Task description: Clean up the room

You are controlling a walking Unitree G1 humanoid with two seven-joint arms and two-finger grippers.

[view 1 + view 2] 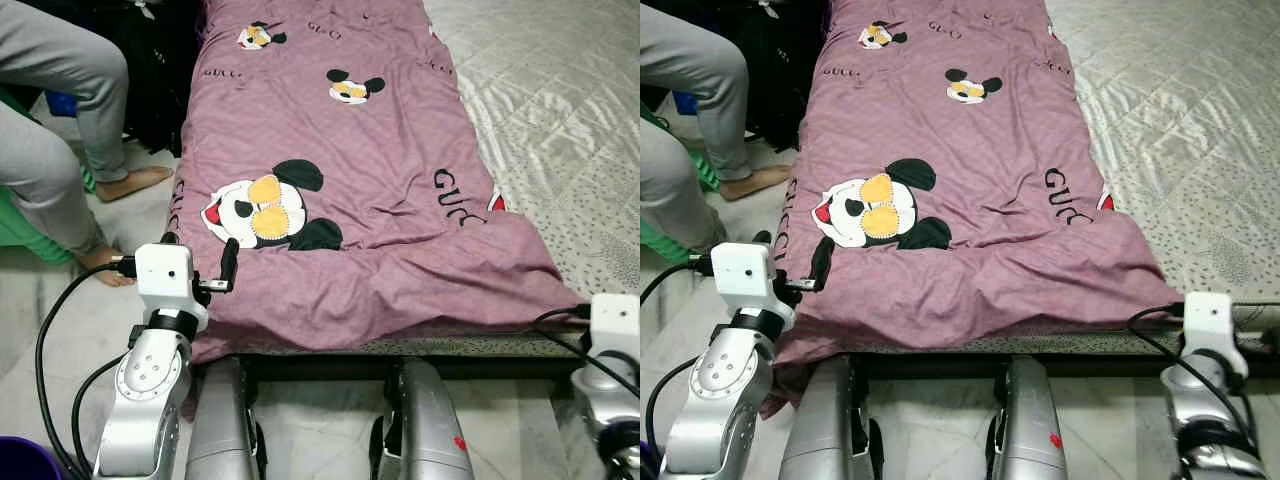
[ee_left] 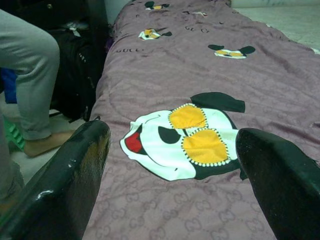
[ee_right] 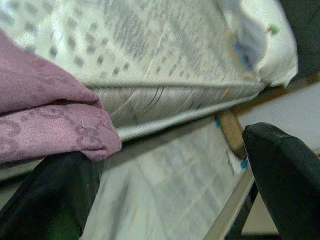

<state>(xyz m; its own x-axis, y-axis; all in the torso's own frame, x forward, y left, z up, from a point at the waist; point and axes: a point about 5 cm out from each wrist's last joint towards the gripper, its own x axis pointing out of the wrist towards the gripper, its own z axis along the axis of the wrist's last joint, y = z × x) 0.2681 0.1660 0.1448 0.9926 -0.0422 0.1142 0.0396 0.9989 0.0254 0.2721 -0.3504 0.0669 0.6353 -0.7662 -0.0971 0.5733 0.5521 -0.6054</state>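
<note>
Now the robot stands at the foot of the bed, and both arms are raised toward the near edge of the blanket, probably so that they can take its two corners and straighten or fold it. The blanket is a soft purple cloth with cartoon mouse faces and printed letters; it lies long on the left half of the bed, running toward 12 o'clock, and its near end is wrinkled and hangs a little over the mattress edge. At 3 o'clock from it the bed cover is pale, shiny and quilted.

The left hand is open, its two black fingers spread wide, and it hovers just above the near left corner, not touching the cloth. The right hand is open too, near the folded near right corner of the blanket, just beside the mattress side.

At 10 o'clock a person's legs in grey trousers stand on the pale tile floor.
</note>
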